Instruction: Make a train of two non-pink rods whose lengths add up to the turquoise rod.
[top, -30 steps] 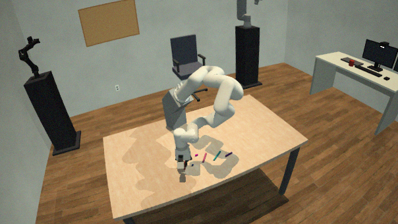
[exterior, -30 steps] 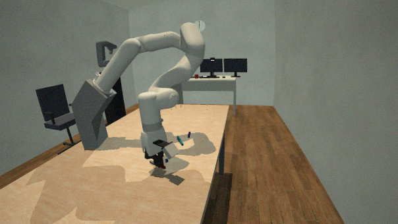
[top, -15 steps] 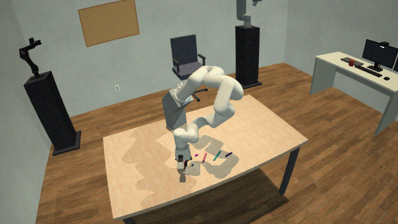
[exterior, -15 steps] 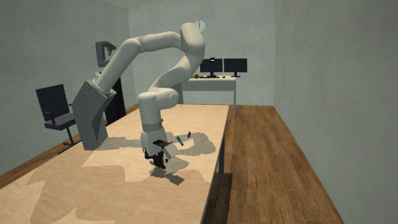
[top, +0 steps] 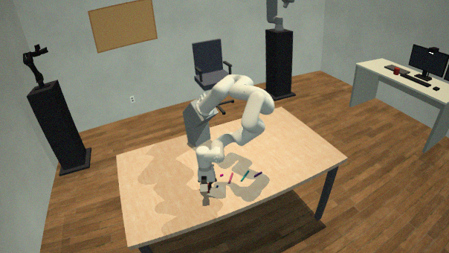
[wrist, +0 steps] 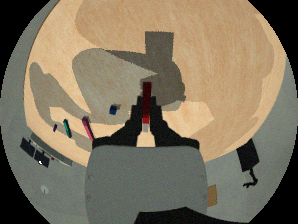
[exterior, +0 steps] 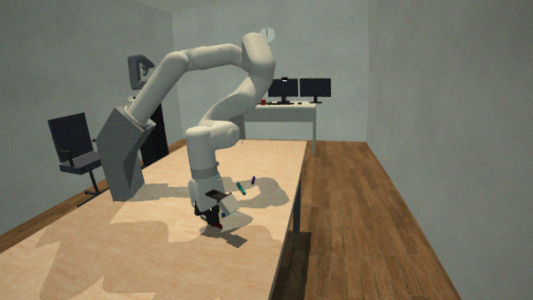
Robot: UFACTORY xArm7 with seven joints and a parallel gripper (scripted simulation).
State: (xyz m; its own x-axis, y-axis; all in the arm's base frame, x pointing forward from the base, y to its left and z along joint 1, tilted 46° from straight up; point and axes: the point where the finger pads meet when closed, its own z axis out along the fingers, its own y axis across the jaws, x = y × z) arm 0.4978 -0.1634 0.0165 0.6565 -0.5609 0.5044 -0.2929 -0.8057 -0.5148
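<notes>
My gripper (wrist: 146, 103) is shut on a red rod (wrist: 147, 99) and holds it a little above the table near the front edge. The gripper shows in the top view (top: 205, 187) and in the exterior view (exterior: 215, 219), where the red rod's tip (exterior: 219, 226) sticks out below the fingers. A small blue rod (wrist: 113, 108) lies just beside the gripper. Further off lie a pink rod (top: 230, 177), a turquoise rod (top: 244, 175), a purple rod (top: 257, 174) and a small magenta rod (top: 221, 175).
The table's front edge runs close below the gripper. The arm's grey base (top: 195, 124) stands at the back of the table. The rods lie in a loose row to the gripper's right in the top view.
</notes>
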